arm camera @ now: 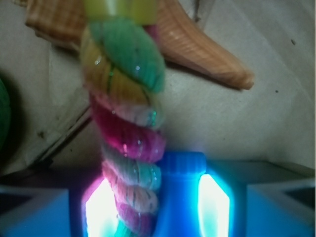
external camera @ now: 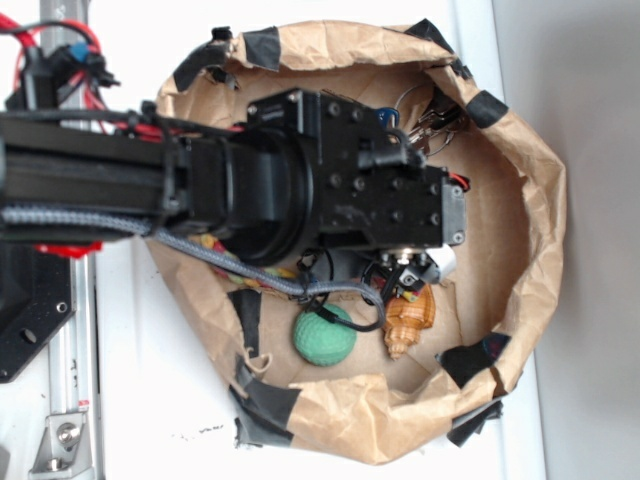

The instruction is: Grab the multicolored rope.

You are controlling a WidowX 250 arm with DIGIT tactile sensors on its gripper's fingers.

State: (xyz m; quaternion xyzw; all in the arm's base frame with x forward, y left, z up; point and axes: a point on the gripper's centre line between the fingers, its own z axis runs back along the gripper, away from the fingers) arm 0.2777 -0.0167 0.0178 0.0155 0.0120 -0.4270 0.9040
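Note:
The multicolored rope (arm camera: 126,113) is a thick twist of pink, yellow and green strands running up the middle of the wrist view. Its lower part lies between my two glowing fingers (arm camera: 101,210), beside a blue bottle (arm camera: 181,197) that sits against the right finger. My gripper (arm camera: 157,207) stands wide apart around both, so it reads as open. In the exterior view the gripper (external camera: 405,285) points down inside the paper bag. Only short yellow-red pieces of rope (external camera: 222,250) show, under the arm and at the gripper by the shell.
A crumpled brown paper bag (external camera: 540,200) with black tape patches walls in the work area. Inside lie a green ball (external camera: 323,335) and an orange ribbed shell (external camera: 408,322), the shell (arm camera: 197,49) just beyond the rope. A grey braided cable (external camera: 230,262) hangs from the arm.

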